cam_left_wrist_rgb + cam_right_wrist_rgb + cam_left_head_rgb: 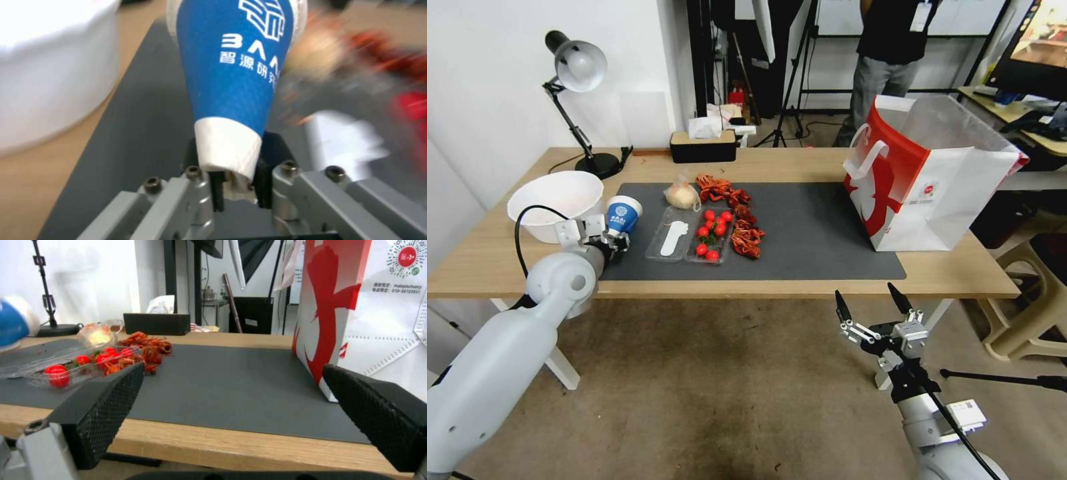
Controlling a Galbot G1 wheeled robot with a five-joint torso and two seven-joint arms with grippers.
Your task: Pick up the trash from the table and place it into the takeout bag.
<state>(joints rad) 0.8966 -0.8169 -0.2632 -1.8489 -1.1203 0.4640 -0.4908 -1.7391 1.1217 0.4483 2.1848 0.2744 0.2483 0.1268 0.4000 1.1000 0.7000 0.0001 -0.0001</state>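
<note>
Left gripper (236, 186) clamped on the white base of the paper cup (236, 76), tilted over the mat's left edge by the white bowl (557, 200). Thin tapered paper: keep squeeze light, lift clear, carry across to takeout bag (934, 180). Right gripper (872, 308) spread wide, below table (487, 260) edge.

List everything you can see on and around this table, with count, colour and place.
blue-and-white paper cup: one, mat's left end, gripped at its base by the left hand
clear bag of pale food: one, mat's back left
clear tray of red tomatoes: one, mid-mat
red-brown scraps: one strip, right of tray
large white bowl: one, table's left
takeout bag: one, white and red, table's right end
black desk lamp: one, back left
black tissue box: one, back edge
left hand: shut on cup
right hand: open, below table's front edge
</note>
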